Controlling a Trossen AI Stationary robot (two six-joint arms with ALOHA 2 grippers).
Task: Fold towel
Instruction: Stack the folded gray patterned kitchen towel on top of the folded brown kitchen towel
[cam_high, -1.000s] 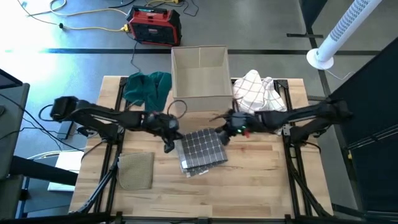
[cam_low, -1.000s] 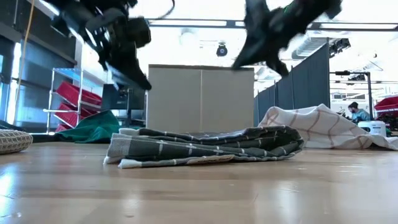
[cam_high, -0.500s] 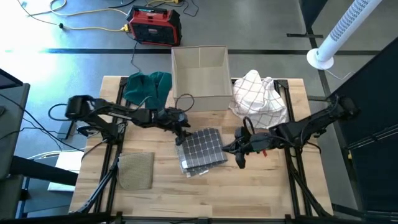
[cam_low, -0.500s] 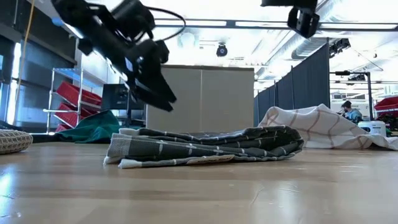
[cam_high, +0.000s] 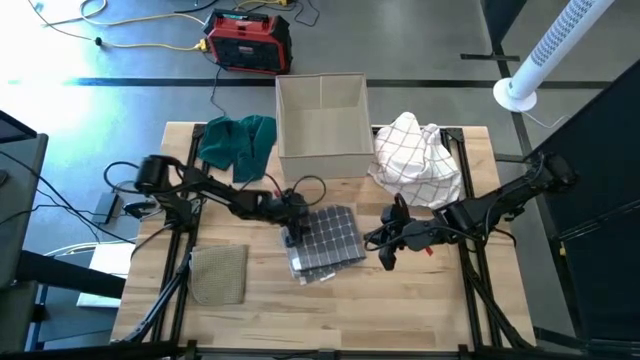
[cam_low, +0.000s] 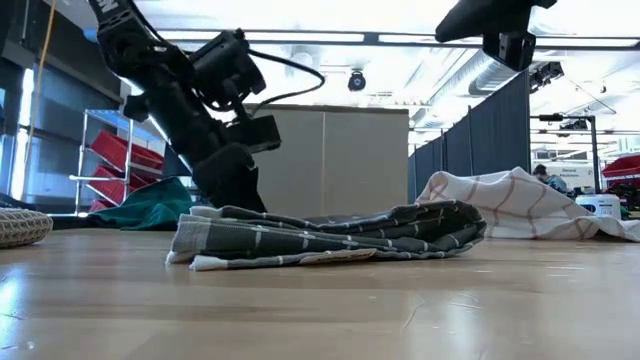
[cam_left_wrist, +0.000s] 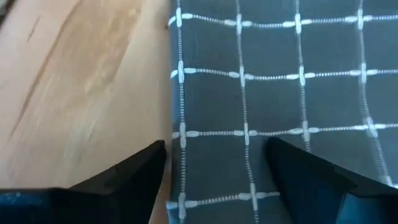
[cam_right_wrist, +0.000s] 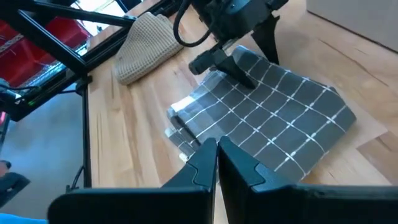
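Observation:
A dark grey towel (cam_high: 330, 240) with white checks lies folded and flat on the middle of the wooden table (cam_high: 420, 300), its layers showing at the near left corner (cam_right_wrist: 186, 134). My left gripper (cam_high: 293, 224) is down at the towel's left edge (cam_left_wrist: 177, 124). It is open, with one finger over the bare wood and the other over the cloth. My right gripper (cam_high: 385, 252) hangs shut above the table, just right of the towel, with nothing in it; the low view shows it high up (cam_low: 505, 45). My left gripper comes at the towel's left edge (cam_left_wrist: 180, 134) from above, slanting in from the table's left, with its fingers astride that edge. I cannot tell whether the fingertips (cam_left_wrist: 277, 149) touch the cloth. The towel lies flat on the table.
An open cardboard box (cam_high: 320, 125) stands at the far middle. A green cloth (cam_high: 238, 140) lies to its left and a white checked cloth (cam_high: 415, 150) to its right. A beige knitted cloth (cam_high: 220, 272) lies near left. Bare wood runs along the near edge.
My left gripper has moved right and down to the towel's left edge and has opened. My right gripper has left the towel's far right corner, going up and toward the table's right and near side, and has shut. The towel has stayed in place.

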